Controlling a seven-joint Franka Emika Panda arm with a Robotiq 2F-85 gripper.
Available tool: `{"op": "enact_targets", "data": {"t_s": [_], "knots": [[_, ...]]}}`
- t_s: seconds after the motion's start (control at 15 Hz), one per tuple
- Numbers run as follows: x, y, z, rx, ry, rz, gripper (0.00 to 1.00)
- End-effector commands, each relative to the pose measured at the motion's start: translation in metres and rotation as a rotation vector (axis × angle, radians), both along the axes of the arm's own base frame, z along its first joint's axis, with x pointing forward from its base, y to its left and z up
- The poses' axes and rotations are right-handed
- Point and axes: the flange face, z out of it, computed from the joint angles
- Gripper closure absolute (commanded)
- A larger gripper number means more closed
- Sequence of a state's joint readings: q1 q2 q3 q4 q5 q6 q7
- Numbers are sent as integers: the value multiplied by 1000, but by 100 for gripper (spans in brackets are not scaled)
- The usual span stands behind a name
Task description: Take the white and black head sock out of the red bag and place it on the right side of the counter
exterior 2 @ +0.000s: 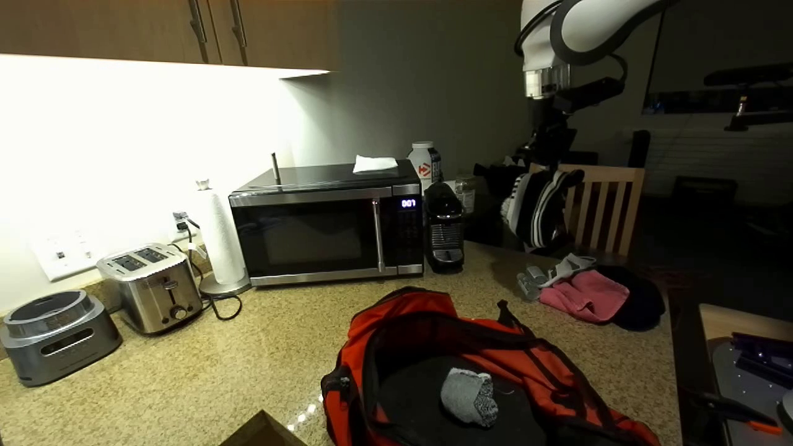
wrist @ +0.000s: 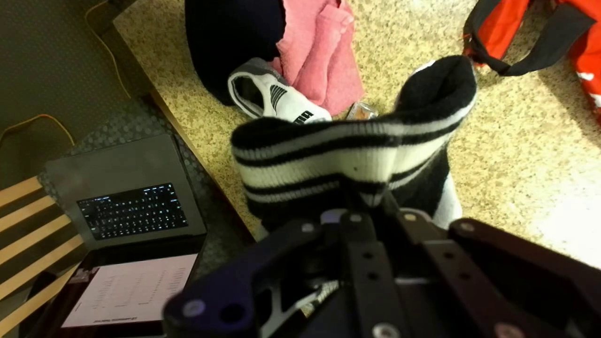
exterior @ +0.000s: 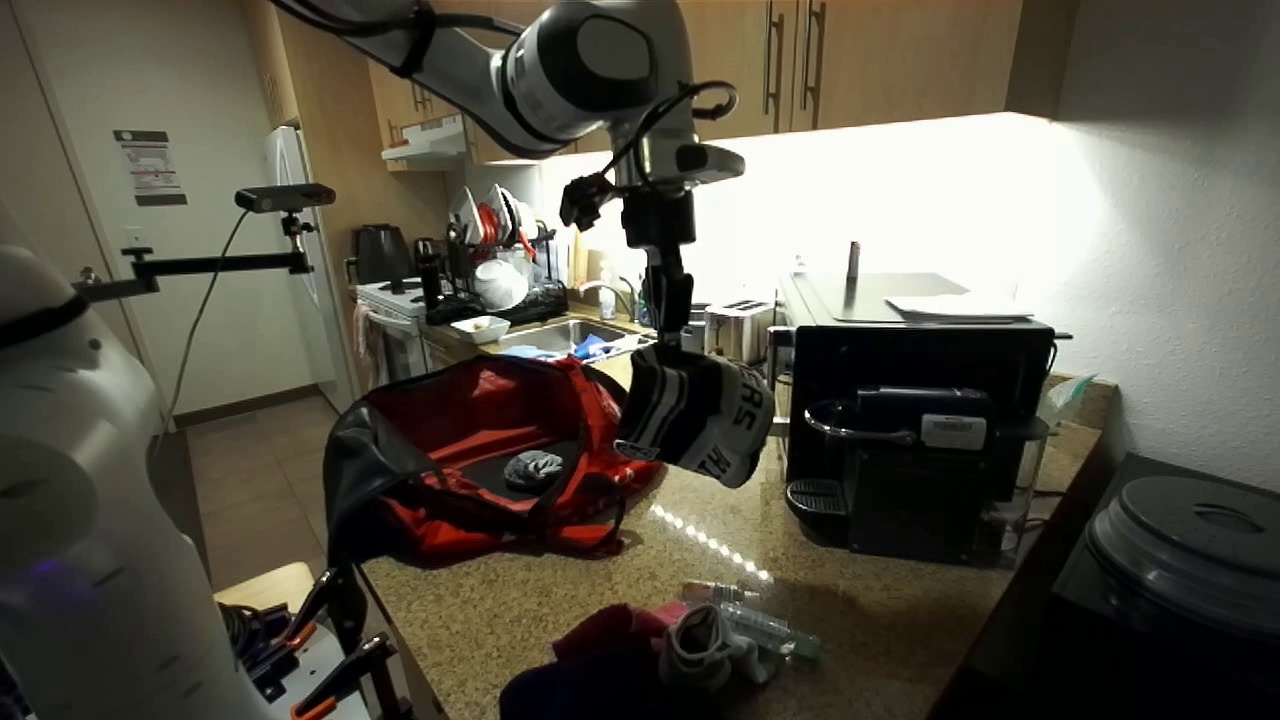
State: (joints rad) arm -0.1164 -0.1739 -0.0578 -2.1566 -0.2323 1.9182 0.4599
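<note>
Speckled worktop (exterior: 460,605) below, and outside the red bag (exterior: 470,400) the claw (exterior: 669,340) pinches the head sock (exterior: 700,415)! Light, floppy knit, probably; its striped band (wrist: 366,162) should hold best.

Wood cabinets (exterior: 900,65) up top, wall (exterior: 900,200) below brightly lit. Tiled floor (exterior: 255,460). Slatted wood chair (exterior 2: 610,176), dim surroundings.
</note>
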Motion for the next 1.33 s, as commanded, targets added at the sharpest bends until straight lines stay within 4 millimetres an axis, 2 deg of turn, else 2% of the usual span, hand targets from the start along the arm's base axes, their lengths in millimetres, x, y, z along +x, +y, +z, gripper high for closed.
{"op": "enact_targets", "data": {"t_s": [0.0,0.4,0.6,0.73,1.27], "knots": [[-4,-5,-9,-29,-10,16,61],[-5,-6,-10,-36,-16,21,22],[-5,0,-7,-28,-10,10,3],[-6,8,-4,-12,-10,20,0],[-9,42,4,7,0,87,0]]}}
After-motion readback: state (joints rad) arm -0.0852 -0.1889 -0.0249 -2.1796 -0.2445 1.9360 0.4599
